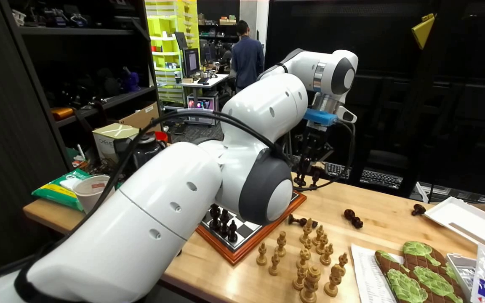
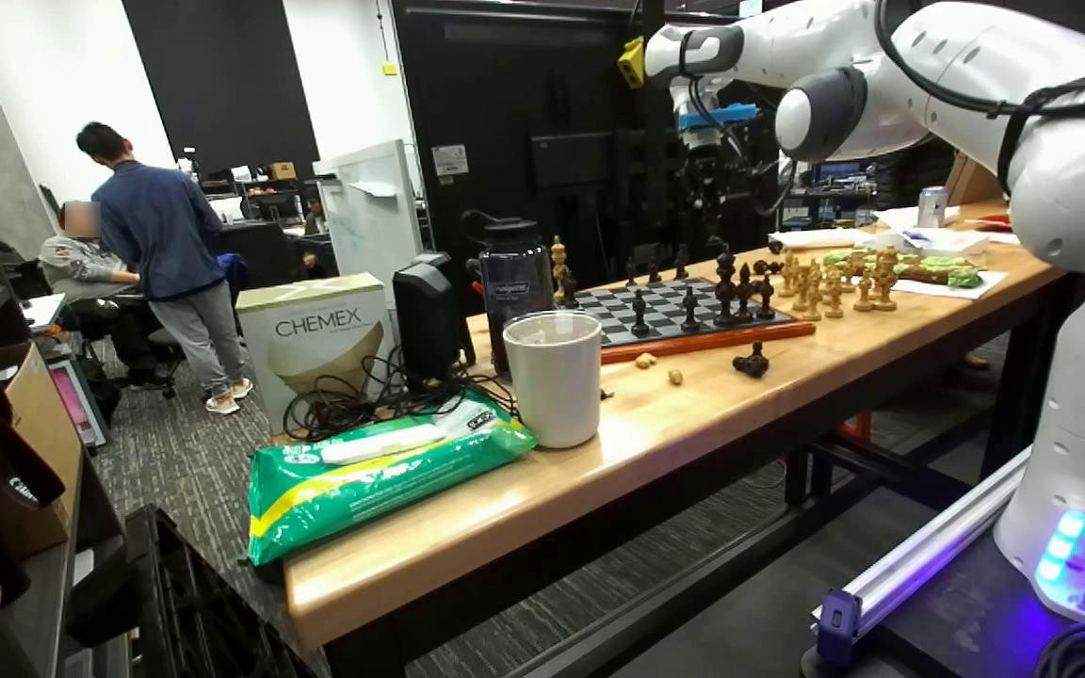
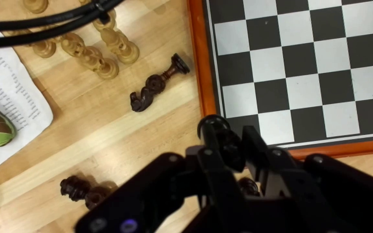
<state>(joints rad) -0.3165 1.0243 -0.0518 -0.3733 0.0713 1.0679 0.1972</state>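
In the wrist view my gripper (image 3: 229, 128) is shut on a dark chess piece (image 3: 231, 147). The piece hangs between the fingertips, its round base over a corner of the chessboard (image 3: 207, 94). A dark piece (image 3: 155, 84) lies on the table beside the board's frame, and another (image 3: 84, 191) lies further off. A further dark piece (image 3: 248, 187) shows partly behind the fingers. In both exterior views the gripper (image 1: 307, 158) (image 2: 701, 188) is above the far side of the board, too dark for finger detail. Several dark pieces (image 1: 224, 223) stand on the board.
Several light wooden pieces (image 1: 303, 256) stand on the table next to the board. A paper sheet (image 1: 373, 273), a patterned oven mitt (image 1: 423, 269) and a white tray (image 1: 470, 223) lie beyond. A white cup (image 2: 554, 377), black bottle (image 2: 510, 273) and green packet (image 2: 382, 480) stand at the other end.
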